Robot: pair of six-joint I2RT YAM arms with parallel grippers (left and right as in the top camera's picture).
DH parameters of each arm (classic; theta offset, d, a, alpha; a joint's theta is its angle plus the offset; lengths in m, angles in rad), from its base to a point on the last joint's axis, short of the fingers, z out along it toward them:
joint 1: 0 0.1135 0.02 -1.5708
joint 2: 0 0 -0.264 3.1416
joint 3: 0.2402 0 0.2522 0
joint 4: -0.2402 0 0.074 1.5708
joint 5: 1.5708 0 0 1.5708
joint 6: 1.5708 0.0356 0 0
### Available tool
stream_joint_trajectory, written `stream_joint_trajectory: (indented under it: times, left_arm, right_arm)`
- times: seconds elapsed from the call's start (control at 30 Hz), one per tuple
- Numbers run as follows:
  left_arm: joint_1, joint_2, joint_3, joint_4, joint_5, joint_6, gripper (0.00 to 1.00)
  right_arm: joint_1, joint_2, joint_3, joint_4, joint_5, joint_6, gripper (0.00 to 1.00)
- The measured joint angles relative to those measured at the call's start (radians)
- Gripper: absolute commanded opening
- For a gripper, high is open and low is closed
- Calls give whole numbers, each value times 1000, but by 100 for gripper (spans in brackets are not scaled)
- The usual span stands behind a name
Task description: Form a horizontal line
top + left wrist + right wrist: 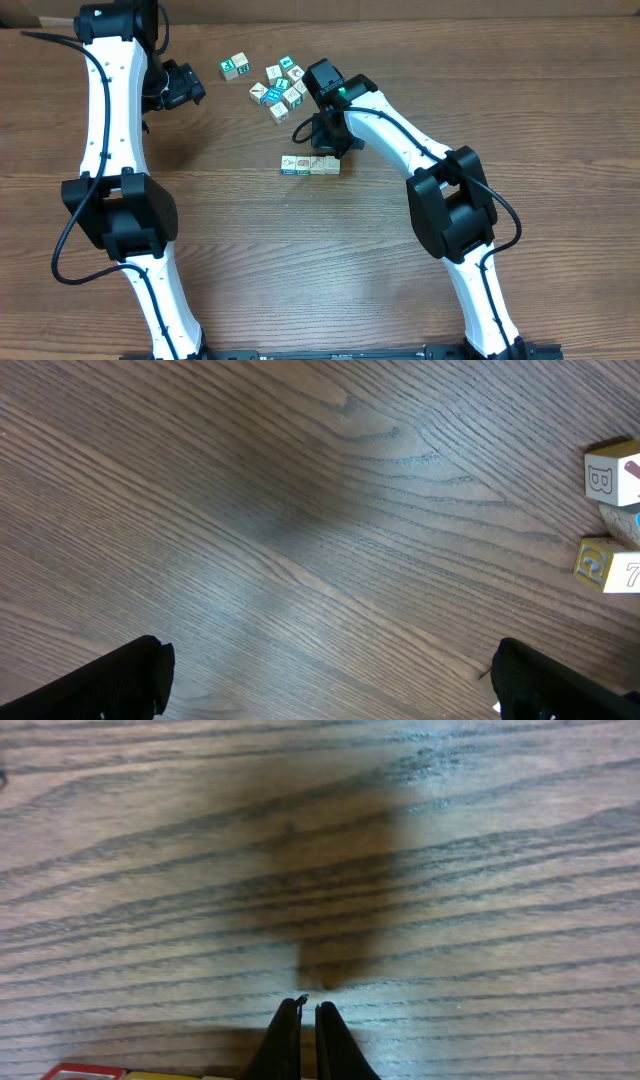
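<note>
The short row of cream-and-teal picture cubes (310, 165) lies mid-table, just beneath the right gripper (308, 1025). Its 2 black fingers are pressed together on nothing, probably to nudge cubes flush. The left gripper (192, 90) hangs spread wide, clear of the work.

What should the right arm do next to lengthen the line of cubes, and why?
Probably open the right gripper and swing to the loose bunch of cubes: its jaws are shut on nothing near the short row, and spare cubes lie just beyond it.
</note>
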Motion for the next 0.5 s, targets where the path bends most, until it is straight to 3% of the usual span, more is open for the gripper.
stream_joint_trajectory:
  times: [0.5]
  left_arm:
    - [0,0,0,0,0,0,99]
  right_arm:
    - [1,0,0,-20,0,0,4]
